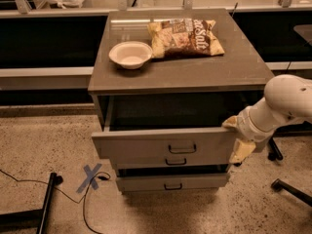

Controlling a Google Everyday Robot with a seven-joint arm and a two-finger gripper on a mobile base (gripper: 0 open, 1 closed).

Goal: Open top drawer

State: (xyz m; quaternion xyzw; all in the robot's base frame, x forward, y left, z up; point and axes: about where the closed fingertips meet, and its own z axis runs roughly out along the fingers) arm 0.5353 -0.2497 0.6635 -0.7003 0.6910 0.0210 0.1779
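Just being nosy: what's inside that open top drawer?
Only a dark, shadowed interior shows in the top drawer; no contents can be made out. Its grey front hides the bottom of the inside. The gripper sits at the front's right end.

Only "Salt" can be read, printed on the chip bag.

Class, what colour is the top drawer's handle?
Black handle, camera view; gripper at top drawer's right end.

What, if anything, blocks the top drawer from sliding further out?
Nothing visible. The gripper sits at the right end of the top drawer. Ahead lie only a flat tape X and a cable on the floor, below it.
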